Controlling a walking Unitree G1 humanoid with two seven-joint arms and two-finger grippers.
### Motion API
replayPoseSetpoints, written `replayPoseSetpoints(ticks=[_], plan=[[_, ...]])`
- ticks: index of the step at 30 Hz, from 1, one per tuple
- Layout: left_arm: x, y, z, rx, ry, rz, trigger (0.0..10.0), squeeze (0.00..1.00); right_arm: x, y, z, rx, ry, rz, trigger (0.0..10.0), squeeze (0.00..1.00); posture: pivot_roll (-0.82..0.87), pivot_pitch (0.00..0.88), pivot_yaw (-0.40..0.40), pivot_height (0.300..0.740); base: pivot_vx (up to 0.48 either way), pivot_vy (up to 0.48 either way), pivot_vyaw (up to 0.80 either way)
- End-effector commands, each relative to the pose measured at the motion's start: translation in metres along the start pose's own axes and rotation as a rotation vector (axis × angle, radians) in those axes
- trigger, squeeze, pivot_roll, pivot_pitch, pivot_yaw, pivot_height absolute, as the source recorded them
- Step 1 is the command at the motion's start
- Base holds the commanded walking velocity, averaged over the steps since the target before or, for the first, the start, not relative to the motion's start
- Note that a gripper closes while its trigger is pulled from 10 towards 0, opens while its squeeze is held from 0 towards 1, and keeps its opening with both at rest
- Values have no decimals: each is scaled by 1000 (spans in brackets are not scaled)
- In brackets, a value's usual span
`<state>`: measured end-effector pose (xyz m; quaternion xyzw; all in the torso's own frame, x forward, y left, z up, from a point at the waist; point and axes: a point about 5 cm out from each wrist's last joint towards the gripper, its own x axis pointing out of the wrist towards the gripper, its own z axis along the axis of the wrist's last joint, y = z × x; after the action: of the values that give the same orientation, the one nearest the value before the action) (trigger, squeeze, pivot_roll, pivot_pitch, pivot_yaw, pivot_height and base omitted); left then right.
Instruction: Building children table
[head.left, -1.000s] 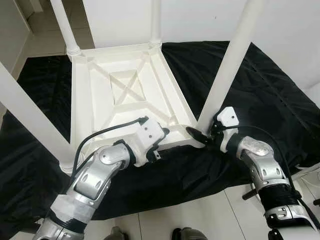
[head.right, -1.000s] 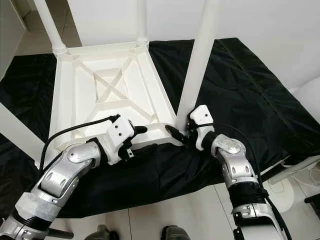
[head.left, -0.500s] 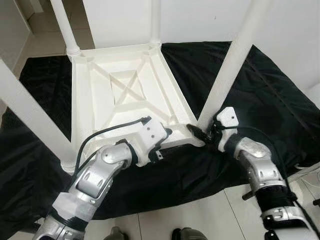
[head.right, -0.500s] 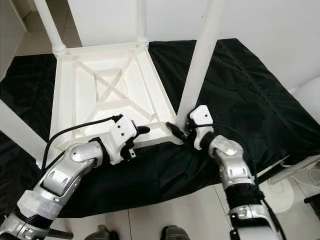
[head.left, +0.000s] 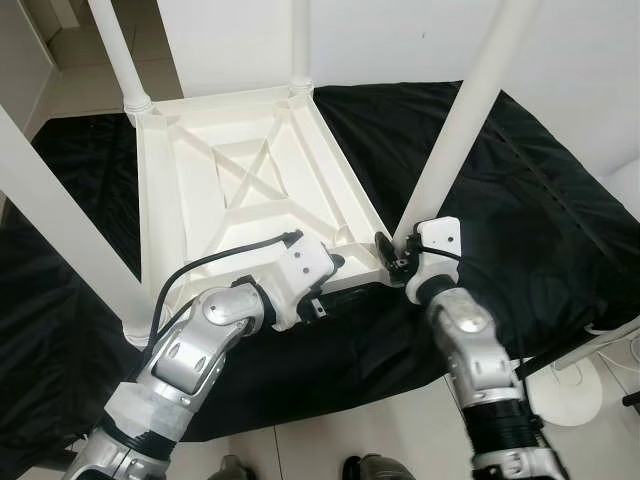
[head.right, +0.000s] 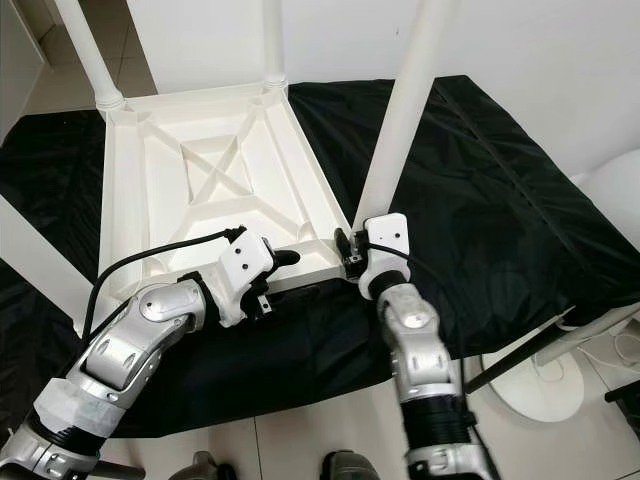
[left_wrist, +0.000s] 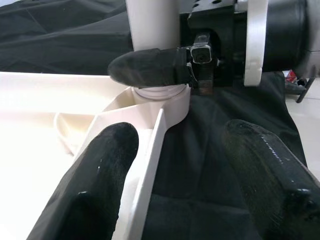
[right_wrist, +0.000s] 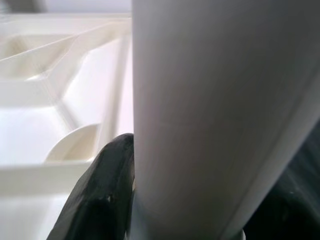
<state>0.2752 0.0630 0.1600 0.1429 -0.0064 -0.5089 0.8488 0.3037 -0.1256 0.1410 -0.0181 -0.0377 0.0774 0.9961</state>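
A white plastic children's table (head.left: 190, 200) lies upside down on a black cloth, with its legs standing up. My right gripper (head.left: 392, 252) is at the foot of the near right leg (head.left: 465, 120), shut on it. In the right wrist view one black finger (right_wrist: 100, 195) presses against the leg (right_wrist: 210, 110). My left gripper (head.left: 340, 278) is open and straddles the near rim of the tabletop. In the left wrist view the rim wall (left_wrist: 150, 165) runs between its fingers. The leg's socket (left_wrist: 165, 100) is just beyond, with a finger of the right gripper across it.
The black cloth (head.left: 520, 230) covers a raised work surface under the table, with pale tiles at its near edge. Three other legs stand at the far left (head.left: 115, 50), the far middle (head.left: 300, 40) and the near left (head.left: 60, 230). A white round base (head.right: 545, 385) sits at the lower right.
My right forearm has swung left and its gripper has moved in tighter around the foot of the near right leg. The left arm has hardly moved. The view shifted slightly.
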Motion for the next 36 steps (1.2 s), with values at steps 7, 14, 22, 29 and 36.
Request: replayPoseSetpoints(ticks=[7,14,22,29,36], plan=[[-1,-2,-3,6,13,-51,10000,0,-8,27,-5,51,45,-40,10000,0,-107,65,19,740,0,0,0],[-1,-2,-3,9,11,-51,10000,0,-10,17,-3,12,52,-84,10000,0,-105,58,14,740,0,0,0],[-2,-3,-4,6,11,-47,10000,0,-17,9,0,31,14,-58,10000,1000,-103,55,8,740,0,0,0],[-9,1,-4,7,15,-47,10000,0,-28,-10,4,63,-21,133,10000,0,-106,52,11,740,0,0,0],[-13,5,-3,11,18,-59,10000,0,-38,-31,6,-28,2,381,10000,0,-108,49,16,740,0,0,0]])
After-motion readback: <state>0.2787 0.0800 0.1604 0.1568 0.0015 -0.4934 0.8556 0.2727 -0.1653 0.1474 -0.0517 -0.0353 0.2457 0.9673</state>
